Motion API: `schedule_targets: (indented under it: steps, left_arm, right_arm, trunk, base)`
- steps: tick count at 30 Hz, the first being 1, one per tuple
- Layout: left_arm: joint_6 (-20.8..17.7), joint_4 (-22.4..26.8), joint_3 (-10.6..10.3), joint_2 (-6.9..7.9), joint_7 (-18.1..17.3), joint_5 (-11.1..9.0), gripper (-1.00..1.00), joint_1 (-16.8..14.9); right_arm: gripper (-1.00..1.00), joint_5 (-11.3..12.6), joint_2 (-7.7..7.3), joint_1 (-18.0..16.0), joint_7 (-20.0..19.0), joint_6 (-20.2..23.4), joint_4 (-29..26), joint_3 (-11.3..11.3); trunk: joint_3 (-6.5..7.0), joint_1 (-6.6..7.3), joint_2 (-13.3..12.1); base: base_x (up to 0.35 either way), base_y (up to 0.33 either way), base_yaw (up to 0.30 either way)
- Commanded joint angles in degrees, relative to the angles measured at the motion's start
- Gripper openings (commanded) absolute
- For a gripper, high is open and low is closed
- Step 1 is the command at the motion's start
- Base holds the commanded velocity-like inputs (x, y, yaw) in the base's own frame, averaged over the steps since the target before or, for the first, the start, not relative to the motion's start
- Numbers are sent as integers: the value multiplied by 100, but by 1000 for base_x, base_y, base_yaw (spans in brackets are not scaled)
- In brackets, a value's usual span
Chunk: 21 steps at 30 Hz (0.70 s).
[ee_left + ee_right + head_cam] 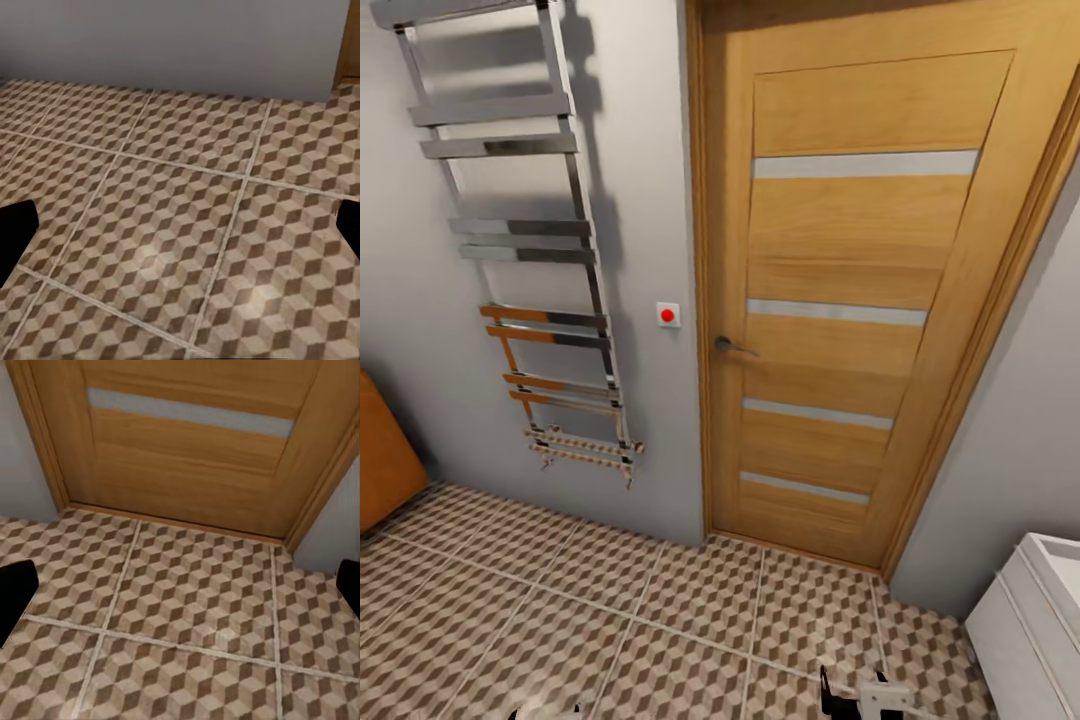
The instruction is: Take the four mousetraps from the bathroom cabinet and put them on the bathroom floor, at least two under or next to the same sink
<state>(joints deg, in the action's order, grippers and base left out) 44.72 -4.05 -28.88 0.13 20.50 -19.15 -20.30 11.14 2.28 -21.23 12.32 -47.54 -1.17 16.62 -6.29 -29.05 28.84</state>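
Bathroom floor (660,620) bare ahead; cabinet (385,455) far left. Mousetraps unseen: I'd judge light, stiff, grip board edges. Left gripper (180,232), right gripper (180,592) spread wide, nothing held.

Head view count:
- Door (840,300): 1, wood, with 4 pale horizontal strips and 1 lever handle (732,347).
- Towel rail (525,240) on the wall: 1; bars sit in pairs, 5 pairs countable, top one partly cut off by the frame edge.
- Wall button (667,315), white plate with a red dot: 1.
- Orange-brown cabinet (382,455) corner at the left edge: 1.
- White sink unit (1032,620) at the lower right: 1.
- Tiled floor (610,610): 1 surface; tile count cannot be told.
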Motion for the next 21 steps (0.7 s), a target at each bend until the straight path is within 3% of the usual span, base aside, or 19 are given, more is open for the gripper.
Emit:
schedule_targets:
  steps: [1,21]
  left_arm:
    - [19,-17,-48,-4,24,-19,100,-9]
    - [19,-17,-48,-4,24,-19,100,-9]
  right_arm:
    - [100,46,1,-4,17,-17,3,52]
    - [100,46,1,-4,17,-17,3,52]
  trunk:
    - [-11,-3,10]
    - [-11,-3,10]
  base:
    - [0,0,289]
    - [0,0,289]
